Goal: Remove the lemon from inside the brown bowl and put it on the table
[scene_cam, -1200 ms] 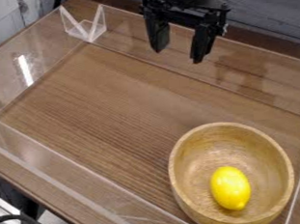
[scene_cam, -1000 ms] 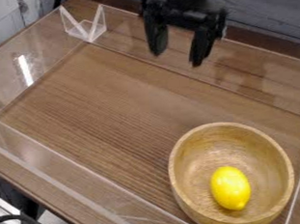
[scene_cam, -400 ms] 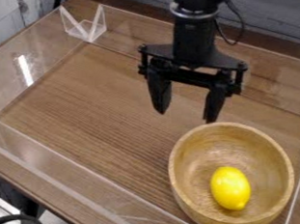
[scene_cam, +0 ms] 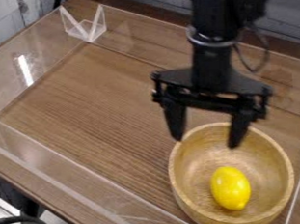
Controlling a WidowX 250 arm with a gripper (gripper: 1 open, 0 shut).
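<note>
Reaching for lemon (scene_cam: 231,189), lying inside the brown wooden bowl (scene_cam: 185,187) near its front rim: black gripper (scene_cam: 205,129) spread wide, best centred over the fruit before descending, fingers clear of the rim

Clear plastic walls (scene_cam: 19,48) edge the space; glare whitens the left side, and a pale grey surface (scene_cam: 280,6) lies beyond the far edge.

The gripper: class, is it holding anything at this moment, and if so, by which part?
Nothing is held. The gripper is open over the far rim of the bowl, and the lemon lies in the brown bowl.
</note>
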